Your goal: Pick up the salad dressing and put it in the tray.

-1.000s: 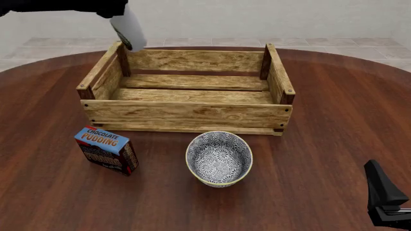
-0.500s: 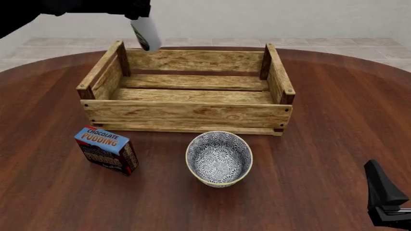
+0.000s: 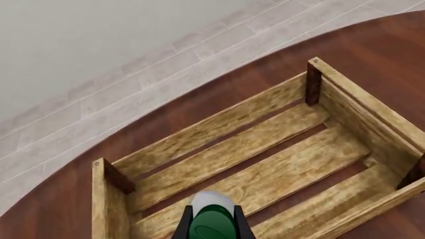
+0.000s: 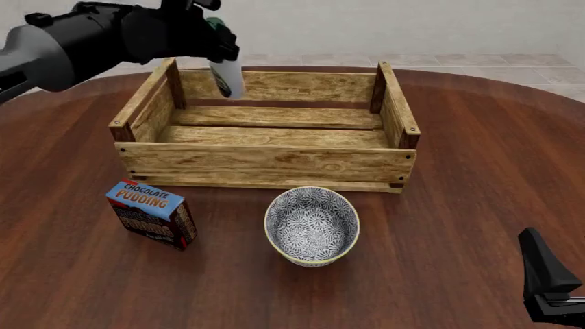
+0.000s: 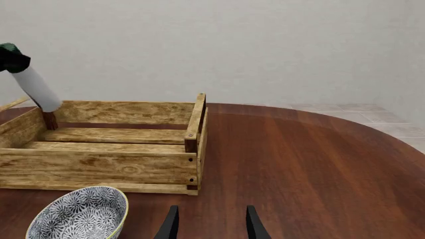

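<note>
Moved over tray (image 4: 265,161): white, green-capped salad dressing (image 4: 226,75).

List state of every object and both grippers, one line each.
salad dressing: held in the air over the tray's far-left corner, cap up, tilted.
tray: upright on the table, nothing inside.
left gripper: shut on the bottle's cap end.
right gripper: open, holding nothing, low over the table.
bowl: upright, empty.
pudding box: standing on the table, closed.
</note>
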Controlling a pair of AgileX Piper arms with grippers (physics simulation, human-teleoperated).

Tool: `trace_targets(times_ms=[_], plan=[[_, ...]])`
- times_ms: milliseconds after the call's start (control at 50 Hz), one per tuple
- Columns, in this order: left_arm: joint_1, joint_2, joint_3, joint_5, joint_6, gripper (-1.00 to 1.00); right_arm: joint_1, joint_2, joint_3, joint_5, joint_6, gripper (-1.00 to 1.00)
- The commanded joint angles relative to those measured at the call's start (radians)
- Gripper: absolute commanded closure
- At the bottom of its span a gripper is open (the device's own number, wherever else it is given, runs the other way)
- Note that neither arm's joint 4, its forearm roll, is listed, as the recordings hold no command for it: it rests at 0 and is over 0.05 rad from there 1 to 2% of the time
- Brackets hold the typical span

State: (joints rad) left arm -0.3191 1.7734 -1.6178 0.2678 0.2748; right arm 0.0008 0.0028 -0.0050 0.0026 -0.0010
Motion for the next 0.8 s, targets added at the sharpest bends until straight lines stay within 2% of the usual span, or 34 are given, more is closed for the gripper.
trace_targets(times_ms=[20,400,800], plan=[[0.011,0.059,0.03,-0.099,0.014,1.0,0.0,0.0,0.0,0.0,0.0,-1.0],[0.043,0.157,0.056,-0.235,0.012,1.0,0.0,0.0,0.0,0.0,0.0,-1.0],[0.061,0.263,0.038,-0.309,0.016,1.0,0.0,0.0,0.0,0.0,0.0,-1.0]])
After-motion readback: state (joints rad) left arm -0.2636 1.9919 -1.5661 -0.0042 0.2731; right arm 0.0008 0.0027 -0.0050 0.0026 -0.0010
